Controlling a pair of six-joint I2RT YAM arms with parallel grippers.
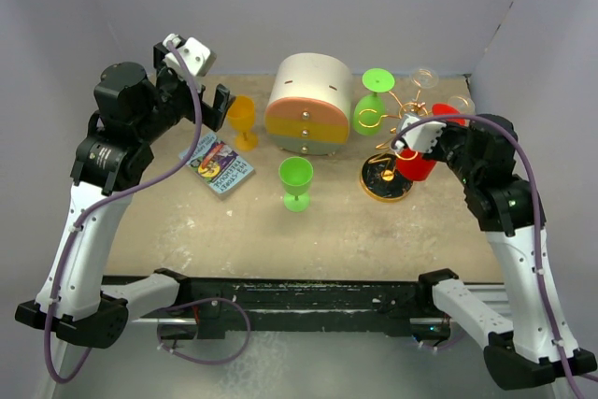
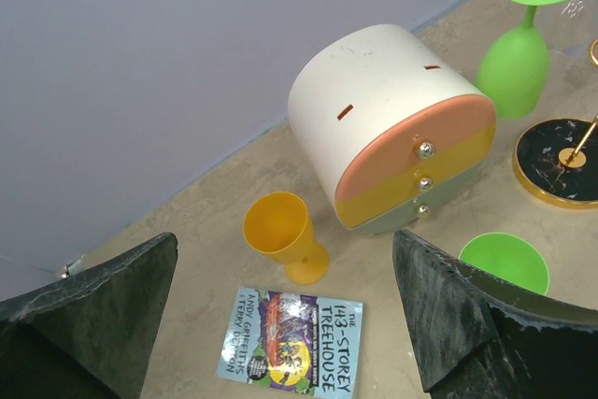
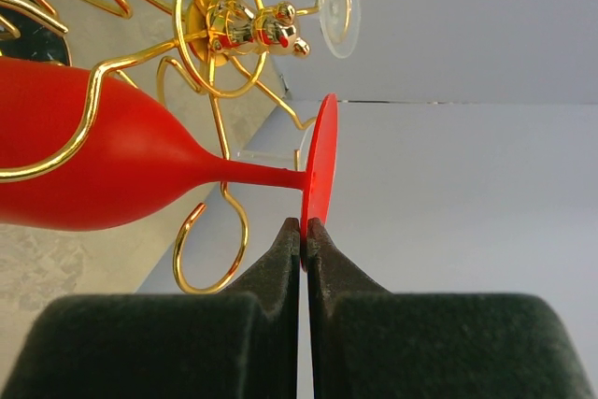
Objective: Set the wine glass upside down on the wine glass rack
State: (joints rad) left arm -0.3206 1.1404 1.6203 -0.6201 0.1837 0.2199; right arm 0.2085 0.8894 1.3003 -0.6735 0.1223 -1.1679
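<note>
The red wine glass [image 1: 417, 165] is bowl-down beside the gold wire rack [image 1: 400, 111], over the edge of the rack's black-and-gold disc base [image 1: 384, 179]. My right gripper [image 1: 443, 122] is shut on the rim of the glass's foot. In the right wrist view the gripper [image 3: 305, 226] pinches the thin red foot [image 3: 320, 151], and a gold loop arm [image 3: 93, 100] curves across the red bowl [image 3: 84, 170] near the stem. The rack's hub [image 3: 229, 30] is just above. My left gripper [image 1: 201, 105] is open and empty, high at the back left; it also shows in the left wrist view [image 2: 285, 240].
A green glass [image 1: 371, 105] and two clear glasses [image 1: 425, 77] hang inverted on the rack. A round drawer box [image 1: 308, 105] stands mid-back. A yellow goblet [image 1: 243, 119], a book [image 1: 217, 163] and an upright green goblet [image 1: 296, 182] stand on the table. Walls enclose three sides.
</note>
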